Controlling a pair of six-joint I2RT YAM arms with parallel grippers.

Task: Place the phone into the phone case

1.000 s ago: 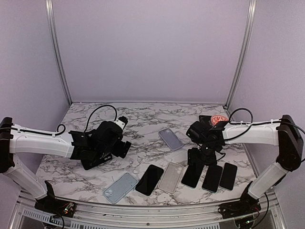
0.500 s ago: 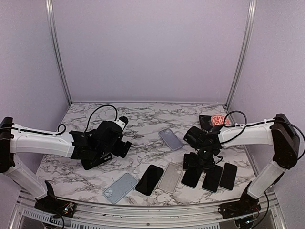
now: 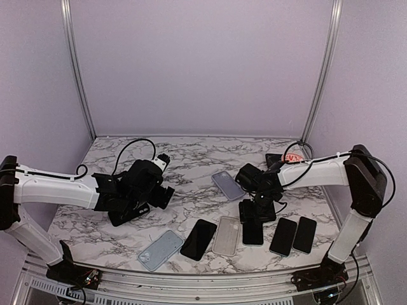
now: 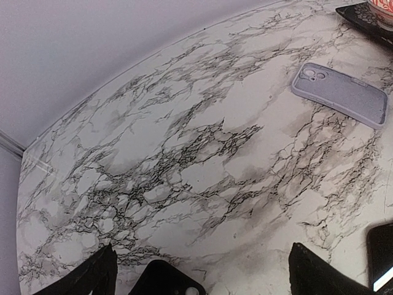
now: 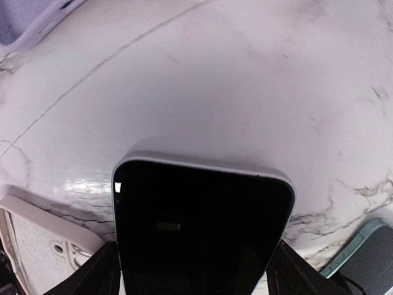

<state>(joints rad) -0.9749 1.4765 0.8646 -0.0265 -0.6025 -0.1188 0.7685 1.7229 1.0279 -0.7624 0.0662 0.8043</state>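
A black-screened phone with a silver rim lies in the row near the front edge, also seen in the top view. My right gripper stands over its far end, and its two fingers press against the phone's sides. A clear phone case lies just left of it, its camera corner showing. A lilac phone case lies farther back. My left gripper hangs open over bare marble at the left, nothing between its fingers.
More phones lie in the front row: a black one, a light blue one and two at the right. A black object with a red top sits at the back right. A black case corner lies under the left gripper.
My right gripper has shifted left and toward the front row, and its fingers have closed in on the phone's sides. The phone now lies straighter. The left arm has not moved.
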